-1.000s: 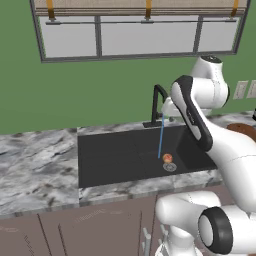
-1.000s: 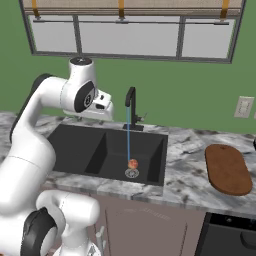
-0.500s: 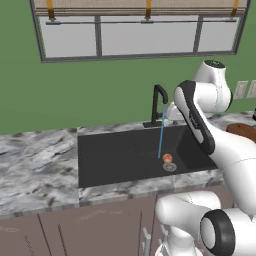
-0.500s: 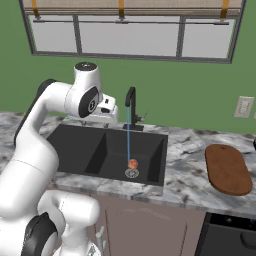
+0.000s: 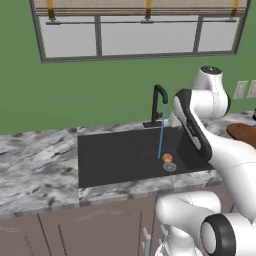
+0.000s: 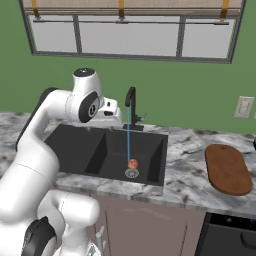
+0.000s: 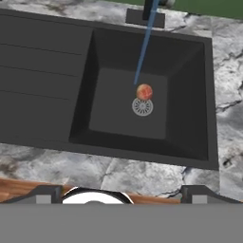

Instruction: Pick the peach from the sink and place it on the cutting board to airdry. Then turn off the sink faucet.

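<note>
The arm (image 6: 45, 125) is glossy white — thick rounded links, bulbous at each joint. Dark round caps mark the joints, one ringed in black low on the base (image 5: 220, 240) — smooth shells, no visible cables.

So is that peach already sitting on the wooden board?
No, the peach lies in the sink beside the drain, under the running water; the board is bare.

sink (image 7: 57, 95): matt black, smooth, faint ribbing on its flat drainer side. drain (image 7: 142, 107): grey metal look, fine grille. peach (image 7: 144, 91): smooth orange-red skin, slight sheen. faucet (image 6: 131, 107): matt black. counter (image 5: 35, 160): grey-white veined marble, polished. cutting board (image 6: 228, 169): reddish-brown wood, smooth, low sheen. arm (image 6: 55, 112): glossy white shell, dark joints.
</note>
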### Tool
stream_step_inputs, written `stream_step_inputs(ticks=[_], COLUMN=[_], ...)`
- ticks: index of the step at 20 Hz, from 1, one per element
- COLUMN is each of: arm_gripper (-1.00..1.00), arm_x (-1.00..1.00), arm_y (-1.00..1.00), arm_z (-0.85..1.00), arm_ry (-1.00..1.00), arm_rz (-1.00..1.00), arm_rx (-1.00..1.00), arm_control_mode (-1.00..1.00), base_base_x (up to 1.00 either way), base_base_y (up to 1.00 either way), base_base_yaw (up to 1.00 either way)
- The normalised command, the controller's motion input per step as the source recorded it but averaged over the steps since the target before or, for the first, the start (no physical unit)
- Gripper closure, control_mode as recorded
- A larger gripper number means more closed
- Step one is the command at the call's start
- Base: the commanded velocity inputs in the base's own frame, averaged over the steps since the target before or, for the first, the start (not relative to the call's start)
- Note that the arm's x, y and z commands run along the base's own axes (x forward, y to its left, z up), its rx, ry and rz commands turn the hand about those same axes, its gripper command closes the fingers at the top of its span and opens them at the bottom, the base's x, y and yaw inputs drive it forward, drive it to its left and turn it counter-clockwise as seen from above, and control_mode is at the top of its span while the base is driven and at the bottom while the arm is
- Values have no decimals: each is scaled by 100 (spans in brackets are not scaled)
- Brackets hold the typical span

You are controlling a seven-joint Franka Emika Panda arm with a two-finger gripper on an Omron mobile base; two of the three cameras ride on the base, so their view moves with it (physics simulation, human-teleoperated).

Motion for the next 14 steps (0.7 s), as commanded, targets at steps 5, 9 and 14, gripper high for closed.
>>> stream_step_inputs(ticks=[5, 9, 14], arm_gripper=[-100, -100, -100], arm_x=[4, 16, 17], arm_y=[-9, -7, -10], arm_z=[-15, -22, -20], arm_ry=[-1, 0, 0], arm_rz=[0, 0, 0], arm_rx=[0, 0, 0], arm_control_mode=[-100, -100, -100], base_base_x=[0, 0, 0], base_base_y=[0, 0, 0], base_base_yaw=[0, 0, 0])
